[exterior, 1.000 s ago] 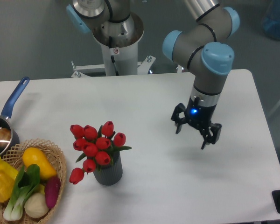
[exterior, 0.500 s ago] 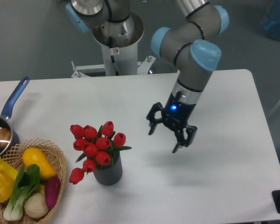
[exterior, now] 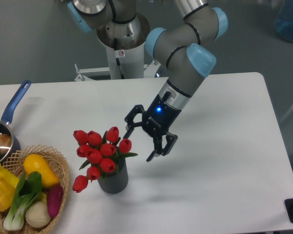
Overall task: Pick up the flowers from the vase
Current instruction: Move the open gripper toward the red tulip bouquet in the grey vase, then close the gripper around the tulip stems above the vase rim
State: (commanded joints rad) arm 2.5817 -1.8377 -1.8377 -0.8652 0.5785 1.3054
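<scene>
The wicker basket (exterior: 58,161) and saucepan (exterior: 5,127) are cut off at the left edge; flowers (exterior: 100,151) hide the vase (exterior: 113,183) mouth.

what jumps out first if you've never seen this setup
The bunch of red flowers standing in the dark ribbed vase near the table's front, left of centre. Just right of it hangs the open gripper, blue light glowing on its wrist, close to the blooms but not touching them. At the front left corner sits a wicker basket of vegetables.
</scene>
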